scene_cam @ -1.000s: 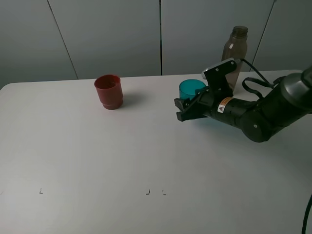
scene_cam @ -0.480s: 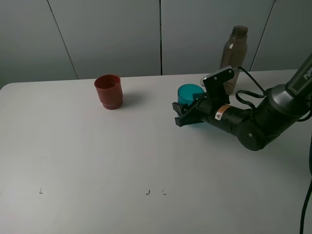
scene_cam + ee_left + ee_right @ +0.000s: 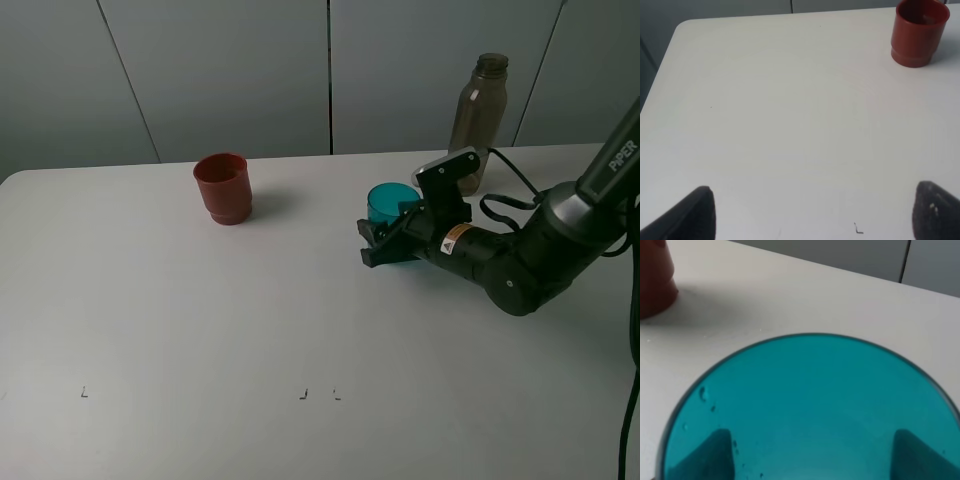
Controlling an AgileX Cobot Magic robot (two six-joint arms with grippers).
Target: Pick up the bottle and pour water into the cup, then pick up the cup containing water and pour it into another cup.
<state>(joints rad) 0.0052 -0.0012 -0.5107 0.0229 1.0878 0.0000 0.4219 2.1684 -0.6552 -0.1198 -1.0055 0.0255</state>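
Right arm stretched low over tabletop point(image 3: 200, 320), right end effector point(image 3: 384, 243) clamped on teal cup point(image 3: 392, 207) near bottle point(image 3: 477, 109). Wrist view alone shows droplets inside cup. Left end effector point(image 3: 810, 212) spread open, red cup point(image 3: 917, 32) ahead.

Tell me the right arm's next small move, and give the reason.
Probably open to let go of the teal cup, then back away. The right claw looks shut on it and has brought it down to the table, droplets cling inside, and the red cup stands well off to the side.
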